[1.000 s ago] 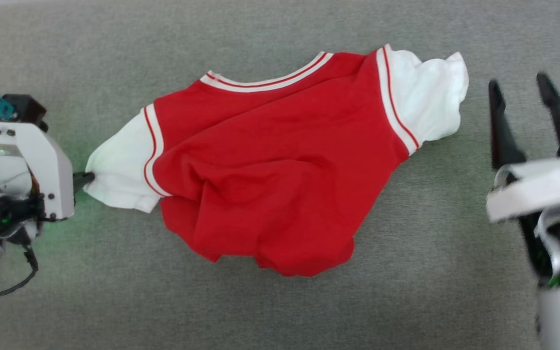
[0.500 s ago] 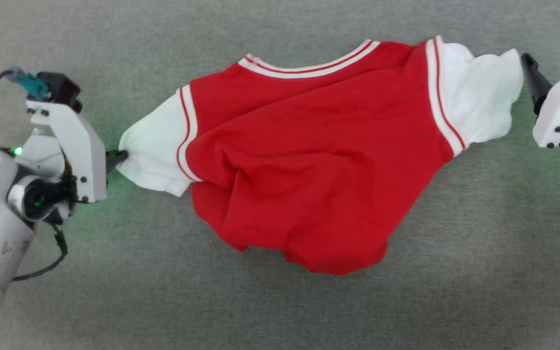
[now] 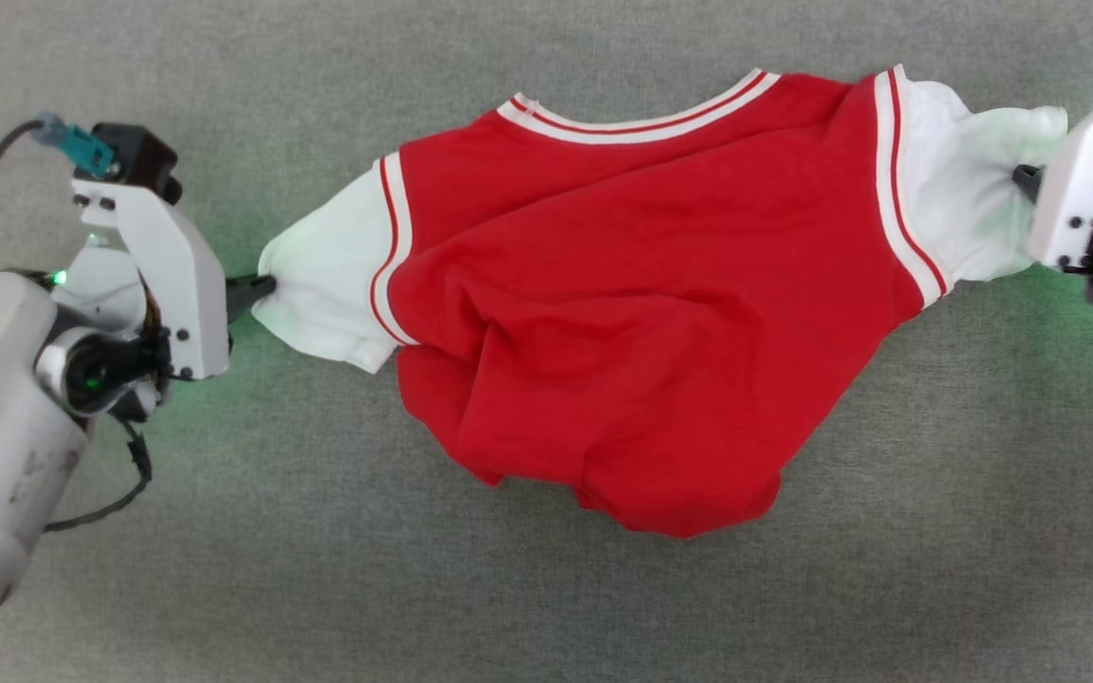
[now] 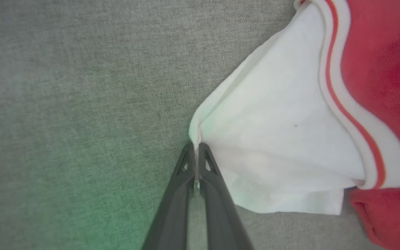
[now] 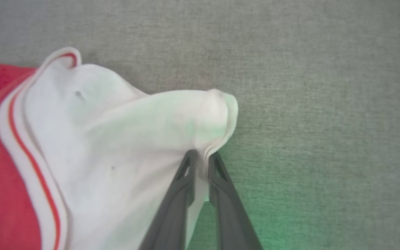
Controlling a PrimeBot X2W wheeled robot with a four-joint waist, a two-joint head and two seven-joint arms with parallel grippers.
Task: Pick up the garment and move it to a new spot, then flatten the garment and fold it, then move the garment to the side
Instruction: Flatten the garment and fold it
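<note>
Red jersey T-shirt with white short sleeves (image 3: 641, 313) sits crumpled on grey woven fabric surface (image 3: 546, 617), spanning between both grippers, striped neck trim on the far edge. Left gripper (image 4: 196, 152): fingers pressed together, pinching left-side sleeve (image 4: 283, 146) hem. Right gripper (image 5: 201, 158): fingers nearly together, pinching right-side sleeve (image 5: 134, 139) hem.

The jersey T-shirt (image 3: 622, 313) is red with white sleeves and red-and-white striped trim; the desk (image 3: 546, 607) is flecked grey, tinged green.
</note>
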